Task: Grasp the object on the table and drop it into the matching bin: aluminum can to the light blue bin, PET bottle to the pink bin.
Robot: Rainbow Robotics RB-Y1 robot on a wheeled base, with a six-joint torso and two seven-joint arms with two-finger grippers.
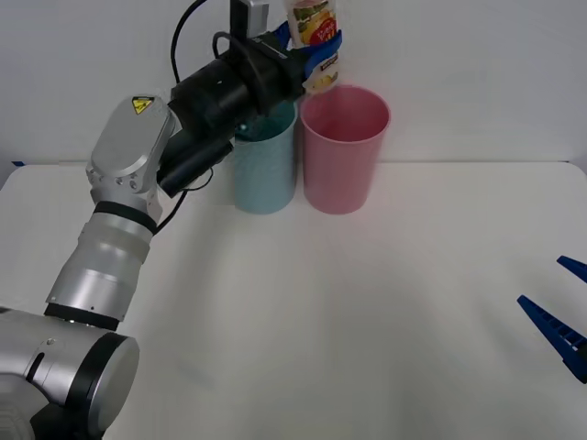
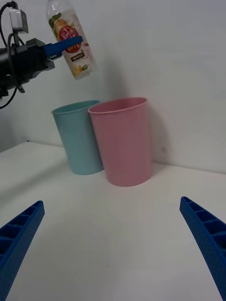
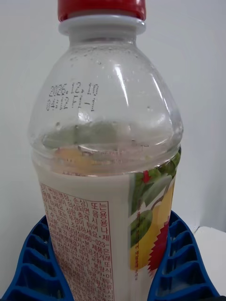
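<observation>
The PET bottle (image 1: pixel 314 37) (image 2: pixel 70 40) (image 3: pixel 108 188), clear with a red cap and a fruit label, hangs in the air. My left gripper (image 1: pixel 316 53) (image 2: pixel 66 45) is shut on its label, blue fingers (image 3: pixel 35 263) on both sides. The bottle is held upright above the near-left rim of the pink bin (image 1: pixel 343 148) (image 2: pixel 123 141), close to the gap between the two bins. The light blue bin (image 1: pixel 266 165) (image 2: pixel 77 138) stands touching the pink one on its left. Low at the right edge of the white table (image 1: pixel 367 321), my right gripper (image 1: pixel 561 307) (image 2: pixel 113 244) is open.
Both bins stand at the table's far edge against a plain white wall. The left arm (image 1: pixel 119 220) reaches over the table's left part, with a black cable (image 1: pixel 179 46) looping above it. White tabletop stretches between the bins and the right gripper.
</observation>
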